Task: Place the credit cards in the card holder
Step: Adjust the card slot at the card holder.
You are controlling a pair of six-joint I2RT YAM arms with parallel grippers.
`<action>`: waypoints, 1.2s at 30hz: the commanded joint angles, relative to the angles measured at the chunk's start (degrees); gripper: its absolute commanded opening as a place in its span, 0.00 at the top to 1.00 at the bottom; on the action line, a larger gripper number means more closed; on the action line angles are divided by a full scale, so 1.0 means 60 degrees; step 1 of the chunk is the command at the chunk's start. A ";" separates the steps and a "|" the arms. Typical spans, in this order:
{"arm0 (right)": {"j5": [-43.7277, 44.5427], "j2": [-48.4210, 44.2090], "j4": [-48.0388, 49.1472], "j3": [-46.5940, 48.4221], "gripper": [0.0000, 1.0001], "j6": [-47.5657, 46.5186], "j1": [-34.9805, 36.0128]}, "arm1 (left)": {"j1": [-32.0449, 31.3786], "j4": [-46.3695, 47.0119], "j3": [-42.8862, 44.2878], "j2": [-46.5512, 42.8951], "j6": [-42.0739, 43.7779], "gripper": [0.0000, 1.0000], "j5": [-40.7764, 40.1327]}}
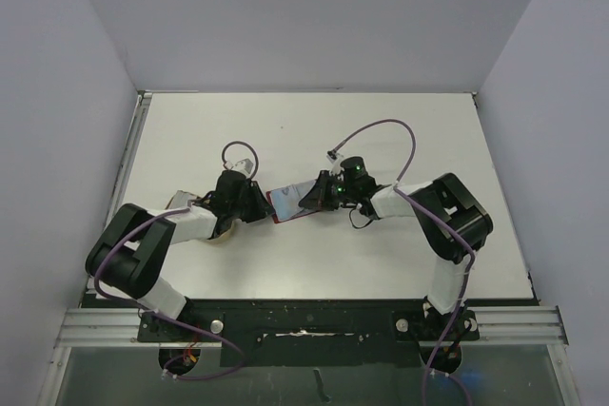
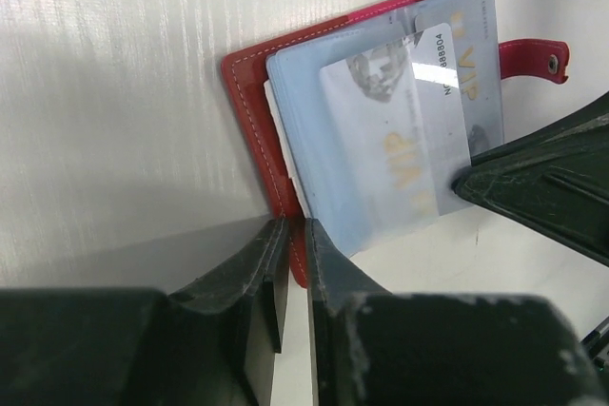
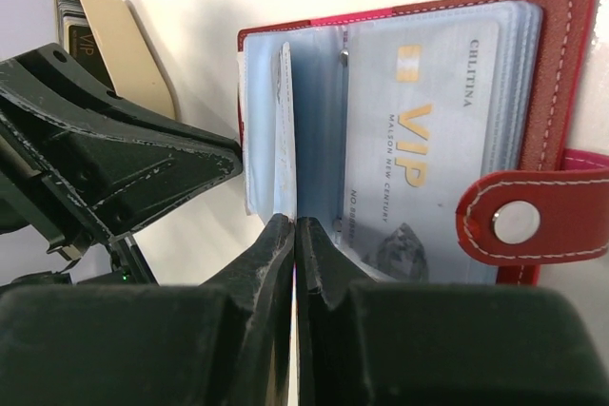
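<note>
The red card holder (image 1: 288, 203) lies open between my two grippers. In the left wrist view its red cover (image 2: 249, 111) frames clear sleeves over a pale VIP credit card (image 2: 390, 130). My left gripper (image 2: 297, 230) is shut on the cover's red edge. In the right wrist view another VIP card (image 3: 419, 140) lies flat in a sleeve, beside the snap tab (image 3: 519, 225). My right gripper (image 3: 295, 225) is shut on a thin pale VIP card, partly slid into a clear sleeve.
A tan oval dish (image 3: 124, 59) sits behind the left gripper (image 1: 259, 203), with more cards (image 3: 68, 21) in it. The dish (image 1: 225, 235) is mostly hidden under the left arm in the top view. The right gripper (image 1: 319, 195) faces the left one. Grey walls enclose the white table (image 1: 314, 130).
</note>
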 commanded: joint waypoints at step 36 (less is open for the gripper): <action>-0.0444 0.0912 0.0219 0.0934 1.00 0.0526 0.0249 | 0.0048 0.0758 0.0325 0.0217 0.0261 0.93 0.0304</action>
